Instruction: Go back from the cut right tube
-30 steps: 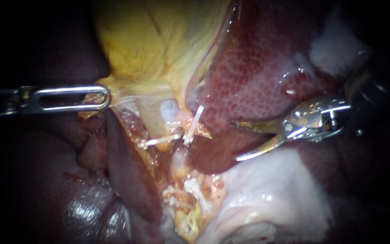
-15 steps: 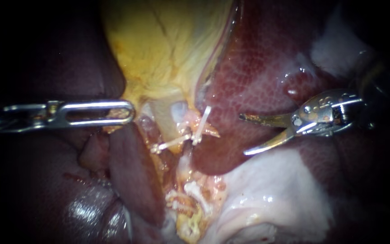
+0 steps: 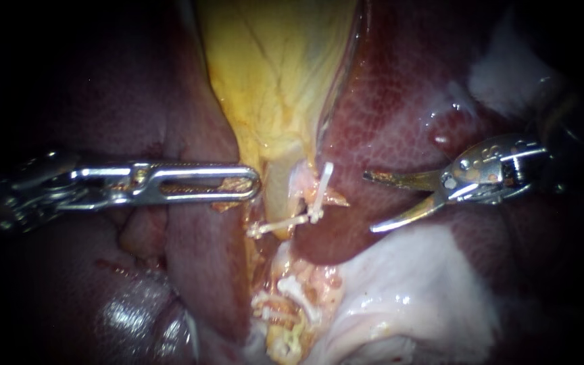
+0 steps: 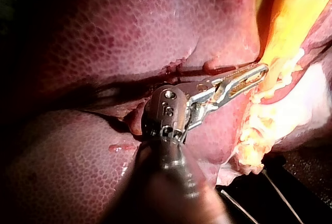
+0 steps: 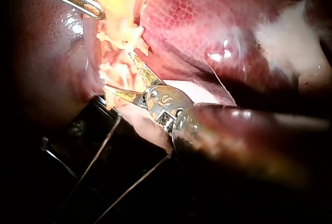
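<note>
- Jaws of our right instrument (image 3: pixel 369 203) gape empty, hardly moved, near the cut right tube (image 3: pixel 303 184).
- Our left instrument (image 3: pixel 251 184), pinching gallbladder (image 3: pixel 278 81), has dragged it toward that tube.
- We count two instruments, two clips (image 3: pixel 320 192) there, perhaps three below.

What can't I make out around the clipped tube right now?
Endoscope view: the tube's cut end below the clips blurs into frayed tissue; the right instrument's shaft fades into darkness.
Left wrist view: glare beside the left instrument's tip washes out the clips.
Right wrist view: clips too small to pick out ahead of the open jaws.
</note>
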`<state>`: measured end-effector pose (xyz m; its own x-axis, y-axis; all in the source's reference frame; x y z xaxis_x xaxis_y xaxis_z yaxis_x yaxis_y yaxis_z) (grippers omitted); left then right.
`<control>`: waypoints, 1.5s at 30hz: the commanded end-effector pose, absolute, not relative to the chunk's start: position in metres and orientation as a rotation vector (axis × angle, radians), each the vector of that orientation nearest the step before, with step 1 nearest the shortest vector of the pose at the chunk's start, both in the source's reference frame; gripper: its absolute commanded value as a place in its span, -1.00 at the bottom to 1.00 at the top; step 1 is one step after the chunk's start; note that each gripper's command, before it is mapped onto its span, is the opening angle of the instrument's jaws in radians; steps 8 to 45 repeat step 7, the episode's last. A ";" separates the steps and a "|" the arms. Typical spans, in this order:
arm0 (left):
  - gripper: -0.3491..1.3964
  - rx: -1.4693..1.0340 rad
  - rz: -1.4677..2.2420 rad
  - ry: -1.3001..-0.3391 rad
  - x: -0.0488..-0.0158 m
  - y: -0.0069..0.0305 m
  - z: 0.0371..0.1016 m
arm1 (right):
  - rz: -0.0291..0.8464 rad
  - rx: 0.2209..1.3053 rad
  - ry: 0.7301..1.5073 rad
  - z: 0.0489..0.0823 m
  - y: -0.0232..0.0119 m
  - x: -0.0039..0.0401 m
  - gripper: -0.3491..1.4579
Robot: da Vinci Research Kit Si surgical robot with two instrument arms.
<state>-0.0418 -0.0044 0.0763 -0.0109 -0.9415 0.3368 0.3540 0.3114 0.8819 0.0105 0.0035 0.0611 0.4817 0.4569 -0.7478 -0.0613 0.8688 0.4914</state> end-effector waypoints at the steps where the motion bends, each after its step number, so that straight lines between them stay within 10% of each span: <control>1: -1.00 0.674 -1.157 -1.137 -0.0418 -0.0044 0.0763 | 0.328 0.432 1.027 0.0611 0.0035 0.0105 0.97; 45: -1.00 0.676 -1.156 -1.137 -0.0416 -0.0043 0.0762 | 0.328 0.431 1.027 0.0610 0.0033 0.0107 0.97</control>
